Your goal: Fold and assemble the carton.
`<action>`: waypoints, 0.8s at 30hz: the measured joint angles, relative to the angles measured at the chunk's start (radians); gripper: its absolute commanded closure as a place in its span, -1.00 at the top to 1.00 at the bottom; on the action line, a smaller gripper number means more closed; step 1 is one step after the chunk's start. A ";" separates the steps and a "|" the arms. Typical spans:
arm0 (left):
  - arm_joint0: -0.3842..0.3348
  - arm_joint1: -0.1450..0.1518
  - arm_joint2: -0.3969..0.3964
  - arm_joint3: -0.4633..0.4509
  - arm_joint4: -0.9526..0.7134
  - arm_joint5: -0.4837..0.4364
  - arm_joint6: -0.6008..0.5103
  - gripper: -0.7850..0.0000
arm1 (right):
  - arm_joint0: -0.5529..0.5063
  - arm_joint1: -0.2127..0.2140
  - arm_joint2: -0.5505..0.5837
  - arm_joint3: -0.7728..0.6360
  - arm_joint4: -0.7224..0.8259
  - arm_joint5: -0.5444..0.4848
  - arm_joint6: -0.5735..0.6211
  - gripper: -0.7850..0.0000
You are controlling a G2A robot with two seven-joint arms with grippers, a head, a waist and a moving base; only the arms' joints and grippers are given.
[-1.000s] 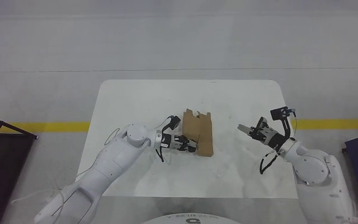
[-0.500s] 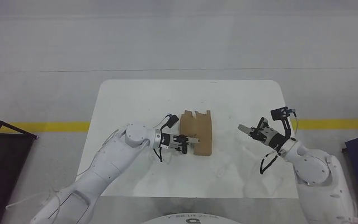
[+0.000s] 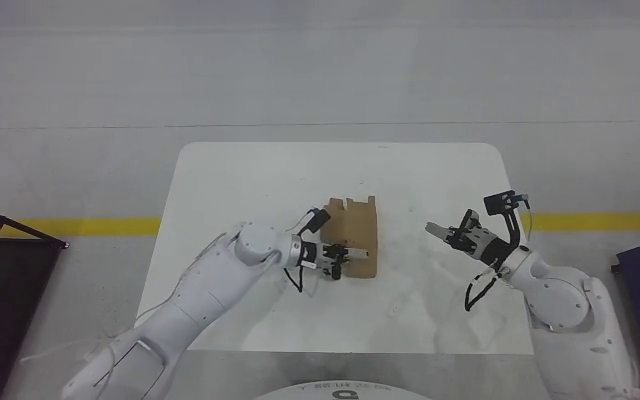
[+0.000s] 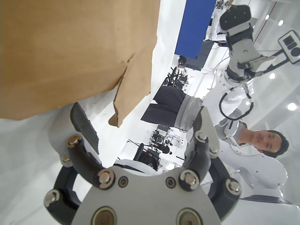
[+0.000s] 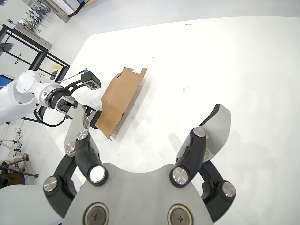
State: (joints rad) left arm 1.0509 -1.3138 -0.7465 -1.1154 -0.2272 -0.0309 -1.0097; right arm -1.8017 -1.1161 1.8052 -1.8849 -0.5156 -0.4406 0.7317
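Carton [image 3: 352, 235] looks wider now; left tool [image 3: 338, 262], spread and empty, has shifted to its near corner; right tool [image 3: 437, 231] hasn't moved.

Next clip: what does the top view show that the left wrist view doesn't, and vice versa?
Top view: the whole table outline, the carton near its middle, the left gripper at its edge and the right gripper apart from it. Left wrist view: the left gripper's fingers spread open, with a notched carton flap just beyond them. Both: the brown carton on the white table.

A white table [image 3: 250, 180] stands on grey floor [image 3: 100, 60] crossed by a yellow line [image 3: 90, 226].
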 measured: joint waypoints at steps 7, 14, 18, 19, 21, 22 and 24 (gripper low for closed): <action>-0.036 -0.028 0.024 0.122 -0.123 -0.016 -0.080 -0.36 | 0.000 0.000 0.000 0.000 0.000 0.000 0.000 1.00; -0.077 -0.056 0.061 0.210 -0.120 -0.039 -0.058 -1.00 | 0.000 0.000 0.000 0.000 0.000 0.000 0.000 1.00; -0.093 -0.068 0.074 0.239 -0.119 -0.047 -0.048 -1.00 | 0.000 0.000 0.000 0.000 0.000 0.000 0.000 1.00; -0.096 -0.070 0.075 0.244 -0.121 -0.052 -0.048 -1.00 | 0.000 0.000 0.000 0.000 0.000 0.000 0.000 1.00; -0.101 -0.075 0.077 0.253 -0.125 -0.065 -0.052 -1.00 | 0.000 0.000 0.000 0.000 0.000 0.000 0.000 1.00; -0.103 -0.076 0.077 0.257 -0.127 -0.071 -0.053 -1.00 | 0.000 0.000 0.000 0.000 0.000 0.000 0.000 1.00; -0.105 -0.079 0.077 0.264 -0.131 -0.086 -0.057 -1.00 | 0.000 0.000 0.000 0.000 0.000 0.000 0.000 1.00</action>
State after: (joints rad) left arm 0.9454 -1.3927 -0.6694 -0.8518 -0.3582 -0.1167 -1.0665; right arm -1.8017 -1.1161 1.8051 -1.8849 -0.5156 -0.4406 0.7317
